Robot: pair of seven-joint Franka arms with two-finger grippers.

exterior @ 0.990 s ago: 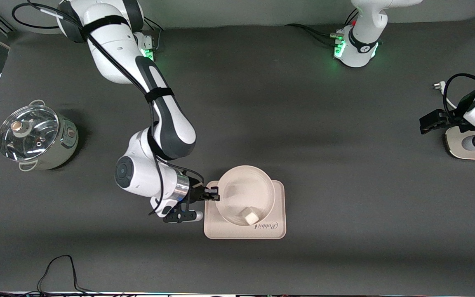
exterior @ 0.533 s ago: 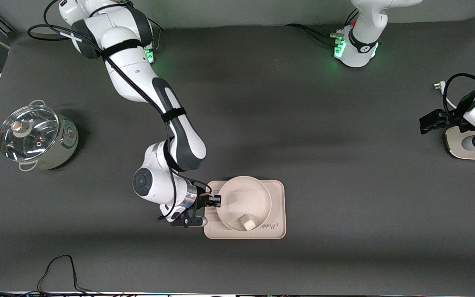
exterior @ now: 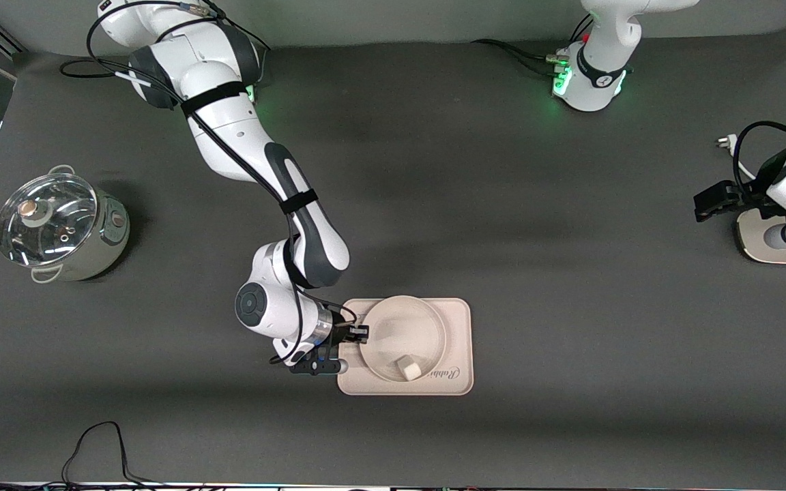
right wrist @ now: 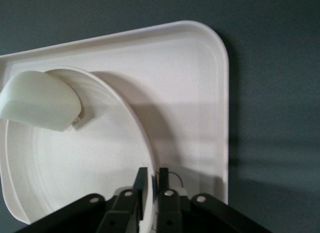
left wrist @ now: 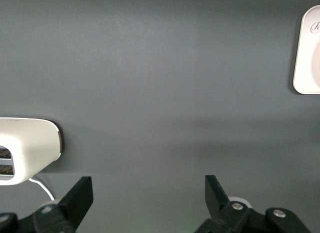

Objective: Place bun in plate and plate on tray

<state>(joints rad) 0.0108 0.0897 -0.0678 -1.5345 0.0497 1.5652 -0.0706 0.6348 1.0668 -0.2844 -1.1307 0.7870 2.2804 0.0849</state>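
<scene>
The round cream plate (exterior: 393, 326) rests on the cream rectangular tray (exterior: 459, 320), toward the tray's end nearest the right arm. The small off-white bun (exterior: 411, 369) lies inside the plate at its edge nearest the front camera. My right gripper (exterior: 360, 332) stands at the plate's rim, its two fingers close together on either side of it. In the right wrist view the gripper (right wrist: 152, 172) pinches the rim of the plate (right wrist: 60, 163), with the bun (right wrist: 40, 100) and the tray (right wrist: 190, 93) ahead of it. My left gripper (exterior: 707, 203) waits open over bare table (left wrist: 148, 185).
A cream pot with a glass lid (exterior: 59, 227) stands at the right arm's end of the table. A white appliance (exterior: 782, 242) sits beside the left gripper and also shows as a white appliance (left wrist: 27, 150) in the left wrist view. A black cable (exterior: 99, 443) loops at the front edge.
The right arm has come down and set the plate with the bun onto the tray. The left arm has not moved.
</scene>
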